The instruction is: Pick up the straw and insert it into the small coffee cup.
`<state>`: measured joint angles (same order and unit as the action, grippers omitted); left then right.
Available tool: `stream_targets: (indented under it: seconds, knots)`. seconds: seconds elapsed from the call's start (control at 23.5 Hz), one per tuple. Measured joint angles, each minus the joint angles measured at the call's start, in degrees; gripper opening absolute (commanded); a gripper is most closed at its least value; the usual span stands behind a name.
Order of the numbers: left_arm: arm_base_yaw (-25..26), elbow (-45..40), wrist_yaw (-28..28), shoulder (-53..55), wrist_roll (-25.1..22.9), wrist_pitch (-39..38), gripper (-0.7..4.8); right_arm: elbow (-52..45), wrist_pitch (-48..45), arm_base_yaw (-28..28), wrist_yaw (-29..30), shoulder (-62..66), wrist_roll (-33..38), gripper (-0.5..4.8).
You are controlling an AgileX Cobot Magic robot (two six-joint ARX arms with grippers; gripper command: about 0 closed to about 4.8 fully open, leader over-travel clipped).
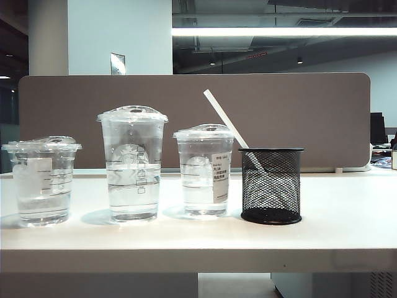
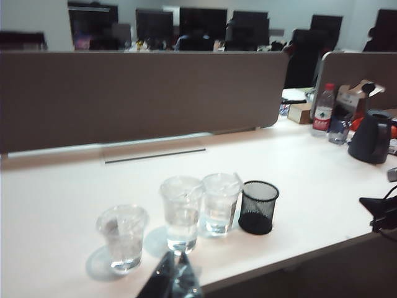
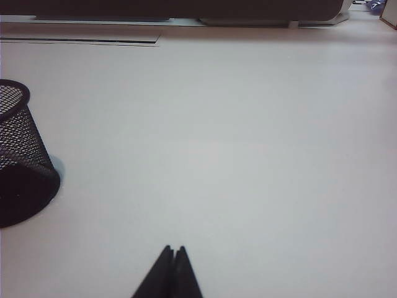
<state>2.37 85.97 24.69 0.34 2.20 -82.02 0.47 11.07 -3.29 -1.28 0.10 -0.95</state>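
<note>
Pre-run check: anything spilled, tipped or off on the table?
Nothing stands out. The three lidded cups, including the small coffee cup, stand upright in a row with no spill visible. The straw leans in the black mesh holder, as expected. Left gripper and right gripper are shut, holding nothing.

The small coffee cup [image 1: 41, 180] and the two taller cups [image 1: 132, 164] beside it are clear, glossy plastic with clear domed lids, the small one carrying a white paper-like label. The straw [image 1: 224, 118] looks smooth, matt white. The pen holder [image 1: 271, 185] is black wire mesh. The table [image 1: 347, 230] is smooth, pale, faintly sheened. Left pincer [image 2: 175, 259] and right pincer [image 3: 173, 249] look matt black, each with its tips pressed together
</note>
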Motion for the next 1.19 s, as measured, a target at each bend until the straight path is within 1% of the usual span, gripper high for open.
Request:
stream_targets:
  seconds: [0.13,0.3,0.38,0.55,0.64,0.72,0.77,0.98,1.11,1.19]
  knots:
    - [0.04,0.46,0.79,0.02,0.0,0.0,-0.05,0.0,0.0,0.0,0.0,0.0,0.0,-0.01]
    - [0.02,0.22,0.79,0.07,2.51,0.0,-0.05,0.0,0.0,0.0,0.0,0.0,0.0,-0.01]
    - [0.04,-0.52,0.81,-0.04,2.54,0.0,-0.05,0.0,0.0,-0.02,0.0,0.0,0.0,-0.01]
    - [0.04,-7.74,0.74,0.09,2.38,-0.02,-0.05,0.0,0.0,0.0,0.0,0.0,0.0,-0.01]
    - [0.04,-9.97,0.74,0.15,2.36,-0.07,-0.05,0.0,0.0,0.0,0.0,0.0,0.0,-0.01]
    - [0.04,-11.91,0.72,0.15,1.4,-0.07,-0.05,0.0,-0.09,-0.02,0.0,0.0,0.0,-0.01]
    - [0.04,-12.28,0.72,0.13,-0.04,-0.07,-0.05,0.0,-0.28,-0.02,0.04,0.0,0.0,-0.01]
    - [0.02,-12.24,0.72,0.11,-2.47,-0.07,-0.05,0.0,-0.66,-0.04,1.49,0.0,0.0,-0.01]
    - [0.02,-12.24,0.72,0.11,-3.02,-0.07,-0.05,0.0,-1.2,-0.04,1.95,0.0,0.0,-0.01]
    - [0.04,-12.24,0.74,0.11,-3.04,-0.07,-0.05,0.0,-1.46,-0.04,3.78,0.0,0.0,-0.01]
